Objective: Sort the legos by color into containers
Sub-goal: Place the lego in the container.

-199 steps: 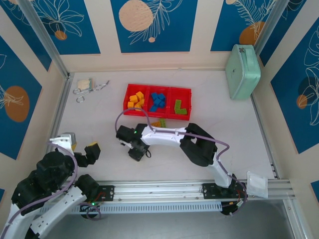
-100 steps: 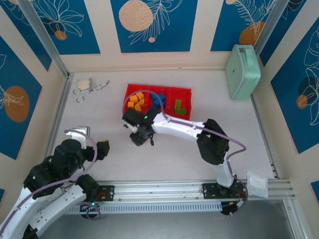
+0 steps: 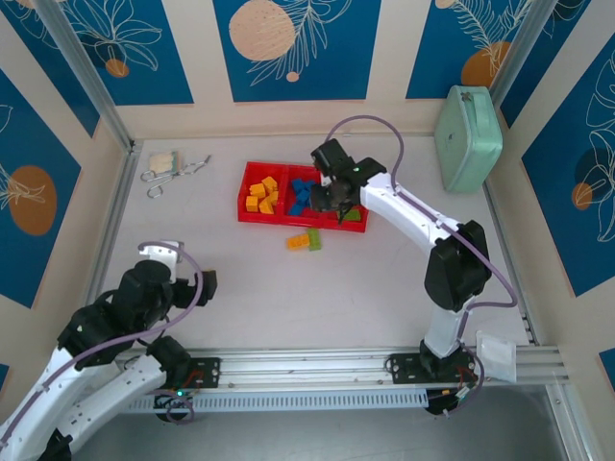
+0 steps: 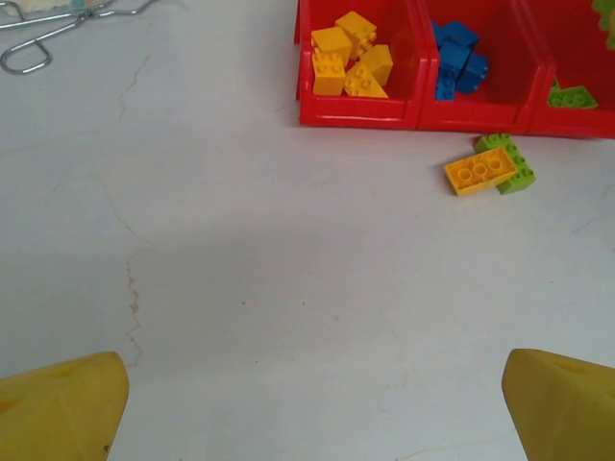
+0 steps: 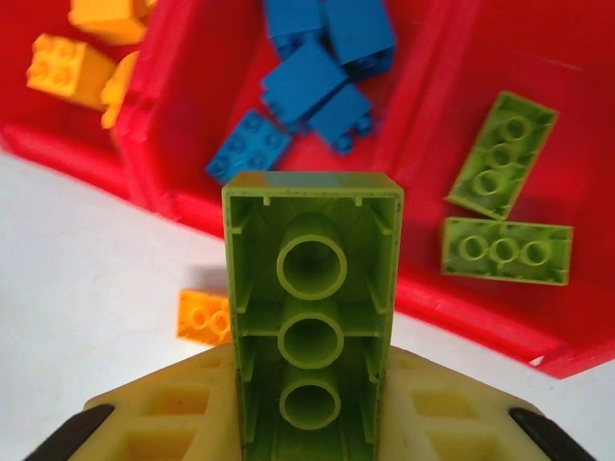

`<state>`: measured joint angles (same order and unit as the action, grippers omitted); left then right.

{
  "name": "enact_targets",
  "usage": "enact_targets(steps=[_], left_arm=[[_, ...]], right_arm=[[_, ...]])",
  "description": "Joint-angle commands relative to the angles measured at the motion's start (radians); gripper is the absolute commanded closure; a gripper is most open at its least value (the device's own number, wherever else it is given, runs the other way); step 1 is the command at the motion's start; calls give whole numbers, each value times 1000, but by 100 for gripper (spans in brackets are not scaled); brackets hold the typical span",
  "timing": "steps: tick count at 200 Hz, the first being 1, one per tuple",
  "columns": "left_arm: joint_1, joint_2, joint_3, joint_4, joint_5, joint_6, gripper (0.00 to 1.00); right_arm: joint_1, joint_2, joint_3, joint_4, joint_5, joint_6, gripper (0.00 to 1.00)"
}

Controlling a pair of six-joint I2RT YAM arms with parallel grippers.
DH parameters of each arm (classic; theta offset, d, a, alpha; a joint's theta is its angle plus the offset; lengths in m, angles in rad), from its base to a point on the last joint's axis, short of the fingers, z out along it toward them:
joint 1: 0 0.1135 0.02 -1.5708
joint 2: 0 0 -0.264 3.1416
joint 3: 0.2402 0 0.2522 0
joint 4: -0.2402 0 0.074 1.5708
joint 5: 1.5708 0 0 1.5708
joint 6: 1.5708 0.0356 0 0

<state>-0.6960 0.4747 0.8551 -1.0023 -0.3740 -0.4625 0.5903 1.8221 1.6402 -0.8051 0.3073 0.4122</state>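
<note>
- The right gripper [image 3: 336,195] pinches a green brick [image 5: 312,317] by its long sides, above the tray [image 5: 461,300], over the wall between blue and green bins.
- The brick looks light, rigid and slick, so flat side walls suit.
- The left gripper [image 4: 312,403] hangs wide, empty.
- An orange brick [image 4: 478,173] lies just outside the tray.

Arms: your left arm [image 3: 106,327] and right arm [image 3: 408,211] have white links and black joint housings.
Cables: a lilac cable loops along each.
Left fingers [image 4: 67,408]: bright yellow.
Right fingers [image 5: 163,427]: pale yellow, with moulded pockets.
</note>
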Motion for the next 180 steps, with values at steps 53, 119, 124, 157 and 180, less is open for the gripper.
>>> enact_targets(steps=[53,119,124,157,180], left_arm=[[16,13,-1,2,-30,-8,1],[40,0,-4,2,-32,-8,1],[44,-1,-4,2,-32,-8,1],[62,-2,-6,7,-23,-3,0],[69,5,-7,8,-18,-2,1]], right_arm=[[-109,231,244,-42,5,-24,69],[-182,360,346,-55,-8,-15,66],[-185,361,340,-53,-9,-16,66],[-206,372,329,-35,-27,-7,63],[-215,383,328,-38,-38,-6,60]])
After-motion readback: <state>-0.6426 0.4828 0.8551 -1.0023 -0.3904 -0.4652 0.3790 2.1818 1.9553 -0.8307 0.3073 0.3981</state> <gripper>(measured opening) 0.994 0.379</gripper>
